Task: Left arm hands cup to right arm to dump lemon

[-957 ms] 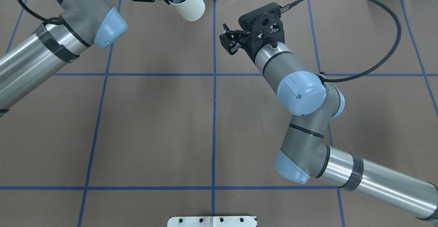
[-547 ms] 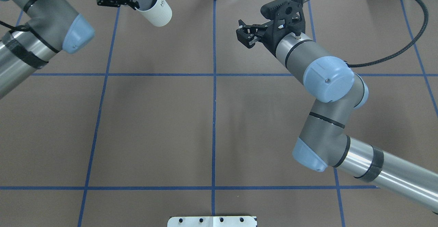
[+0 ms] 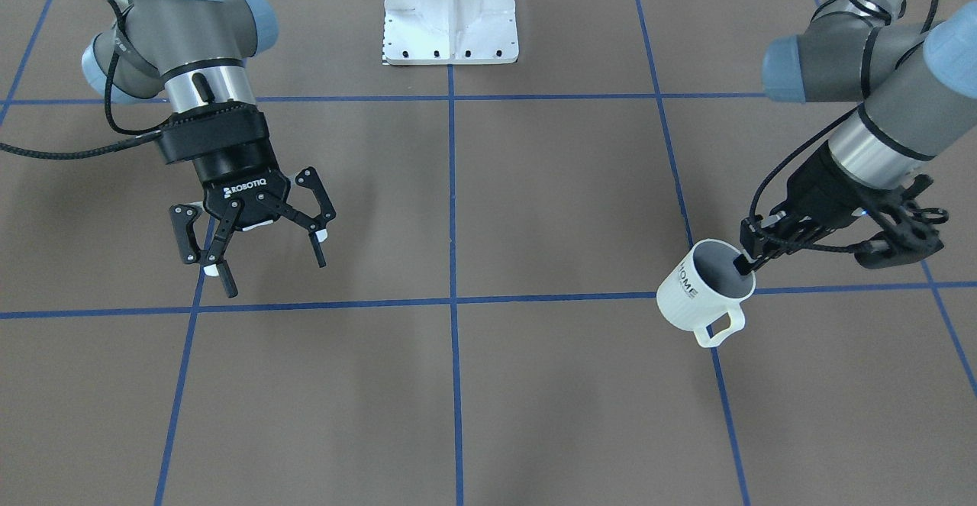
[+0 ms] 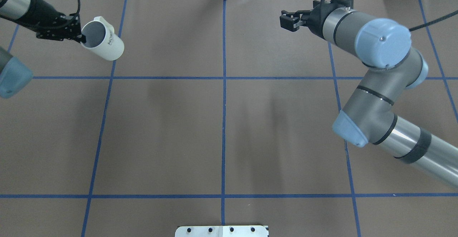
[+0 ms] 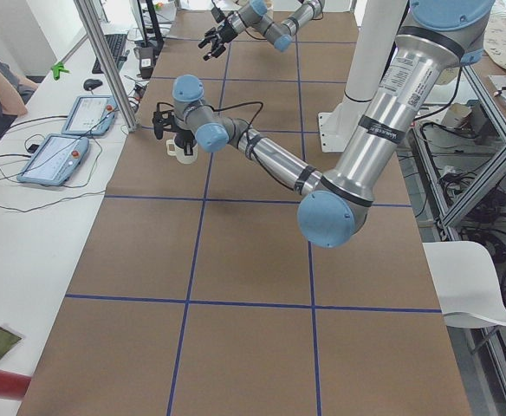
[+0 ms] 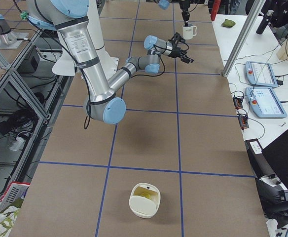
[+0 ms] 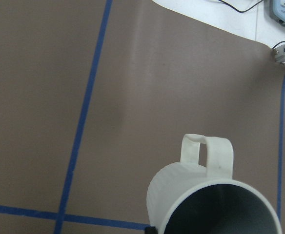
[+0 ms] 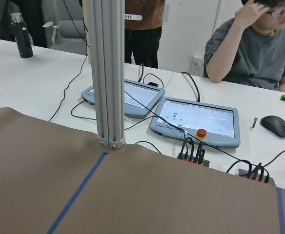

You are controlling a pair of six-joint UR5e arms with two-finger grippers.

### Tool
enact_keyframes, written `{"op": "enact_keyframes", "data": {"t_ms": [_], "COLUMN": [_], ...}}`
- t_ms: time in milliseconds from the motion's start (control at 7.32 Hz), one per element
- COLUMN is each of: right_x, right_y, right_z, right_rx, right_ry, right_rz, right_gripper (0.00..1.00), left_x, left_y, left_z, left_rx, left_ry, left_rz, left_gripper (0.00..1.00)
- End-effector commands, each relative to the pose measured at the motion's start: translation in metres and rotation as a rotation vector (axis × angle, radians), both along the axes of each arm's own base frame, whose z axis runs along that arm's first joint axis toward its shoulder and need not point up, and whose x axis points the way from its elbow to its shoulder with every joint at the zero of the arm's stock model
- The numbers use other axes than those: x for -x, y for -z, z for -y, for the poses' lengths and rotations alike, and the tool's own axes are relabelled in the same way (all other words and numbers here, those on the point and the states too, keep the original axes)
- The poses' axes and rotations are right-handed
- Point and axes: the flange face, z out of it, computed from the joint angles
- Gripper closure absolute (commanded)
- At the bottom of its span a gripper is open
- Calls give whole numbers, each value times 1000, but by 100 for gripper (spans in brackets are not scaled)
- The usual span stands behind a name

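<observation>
The white cup (image 3: 698,296) lettered HOME hangs tilted from my left gripper (image 3: 742,264), which is shut on its rim, one finger inside the mouth. In the overhead view the cup (image 4: 105,45) is at the far left, beside the left gripper (image 4: 80,38). The left wrist view shows its handle and its grey inside (image 7: 220,209). No lemon shows in it. My right gripper (image 3: 275,277), lettered ROBOTIQ, is open and empty, far from the cup, right of centre in the overhead view (image 4: 286,20).
A white mount base (image 3: 450,17) stands on the robot's side of the table. An aluminium post (image 8: 108,73), control tablets (image 8: 196,122) and seated people lie beyond the far edge. A cream container (image 6: 144,200) with something yellowish inside stands at the table's right end.
The left arm has carried the cup leftward and a little nearer. The right arm has swung right and farther away, its gripper still open. The two grippers are farther apart.
</observation>
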Motion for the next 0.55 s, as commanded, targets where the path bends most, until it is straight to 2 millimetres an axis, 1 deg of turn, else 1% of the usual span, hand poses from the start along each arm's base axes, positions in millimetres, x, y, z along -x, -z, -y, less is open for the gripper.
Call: {"op": "enact_keyframes", "data": {"t_ms": [0,137,273,410], "right_x": [-57,-82,-113,-140], "right_y": [-10,-14,-18,-25], "right_z": [28,36,46,53], "right_rx": [181,260,333,401], "right_ry": [103,132,168,188], "right_rz": [-2,-6,4,17], "right_gripper": [1,1,0,0], "left_x": [29,37,44,48], "left_y": [-73,-108,-130,-145], "left_z": [-37,-54,-68,-76], "left_rx": [-53,-79,-87,-83], "left_ry": [-91,-150,-185,-205], "left_rz": [93,138,166,181], "left_gripper": [100,100,100,100]}}
